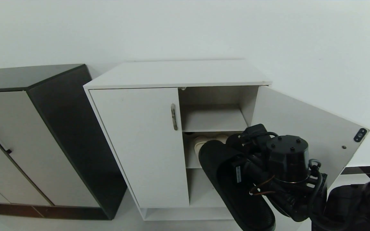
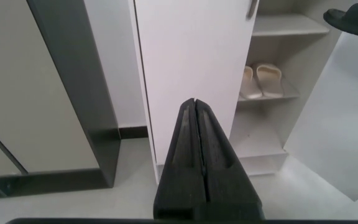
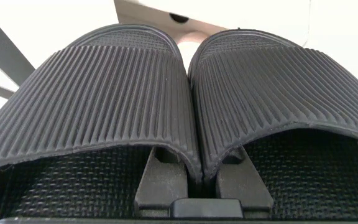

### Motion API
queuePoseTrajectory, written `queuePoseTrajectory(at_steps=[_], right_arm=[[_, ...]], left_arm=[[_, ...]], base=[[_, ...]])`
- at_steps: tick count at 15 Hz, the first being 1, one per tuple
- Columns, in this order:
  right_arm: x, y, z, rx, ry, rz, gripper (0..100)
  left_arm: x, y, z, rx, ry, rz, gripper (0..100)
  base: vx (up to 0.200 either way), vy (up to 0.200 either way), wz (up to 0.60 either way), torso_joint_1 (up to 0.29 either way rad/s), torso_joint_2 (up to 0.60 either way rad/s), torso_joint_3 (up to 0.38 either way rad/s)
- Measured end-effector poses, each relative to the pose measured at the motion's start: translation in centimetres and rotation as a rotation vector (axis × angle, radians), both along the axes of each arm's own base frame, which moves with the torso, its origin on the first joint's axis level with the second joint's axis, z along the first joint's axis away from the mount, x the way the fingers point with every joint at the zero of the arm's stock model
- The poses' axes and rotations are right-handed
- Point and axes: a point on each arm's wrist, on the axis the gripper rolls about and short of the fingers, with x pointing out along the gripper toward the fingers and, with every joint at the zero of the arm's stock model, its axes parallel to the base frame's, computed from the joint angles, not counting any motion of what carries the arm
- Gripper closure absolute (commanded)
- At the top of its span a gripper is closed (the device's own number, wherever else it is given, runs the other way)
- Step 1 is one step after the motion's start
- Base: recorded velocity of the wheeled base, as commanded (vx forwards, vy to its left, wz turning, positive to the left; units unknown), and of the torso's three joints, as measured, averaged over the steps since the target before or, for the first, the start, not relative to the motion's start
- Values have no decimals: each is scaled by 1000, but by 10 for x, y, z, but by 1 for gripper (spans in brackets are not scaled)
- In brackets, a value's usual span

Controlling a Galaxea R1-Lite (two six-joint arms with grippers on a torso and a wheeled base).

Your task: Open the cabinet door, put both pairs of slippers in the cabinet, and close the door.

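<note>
The right claw (image 3: 194, 177) is clamped on the black slippers (image 1: 223, 175), just before the open cabinet (image 1: 178, 75). Keep them level, enter the lower shelf (image 1: 201, 192) beneath the cream pair (image 2: 263, 81), then release.

Beige slippers (image 1: 201, 144) partly hidden behind blk pair (image 1: 233, 183).

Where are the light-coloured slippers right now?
In the head view, the cream slippers sit side by side on the middle shelf in the open right half of the white cabinet, just behind the black slippers the right tool holds.
</note>
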Motion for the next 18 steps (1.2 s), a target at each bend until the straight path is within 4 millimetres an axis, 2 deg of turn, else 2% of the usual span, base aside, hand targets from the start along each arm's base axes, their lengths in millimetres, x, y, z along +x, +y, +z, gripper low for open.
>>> queuePoseTrajectory(at_steps=[10, 18], right_arm=[[-1, -1, -2, -5, 8, 9, 100], [-1, 2, -5, -9, 5, 16, 100]], left_arm=[[0, 0, 0, 0, 1, 0, 100], [0, 0, 0, 0, 0, 0, 100]], base=[[0, 0, 0, -80, 435, 358], [0, 0, -75, -1, 44, 40]])
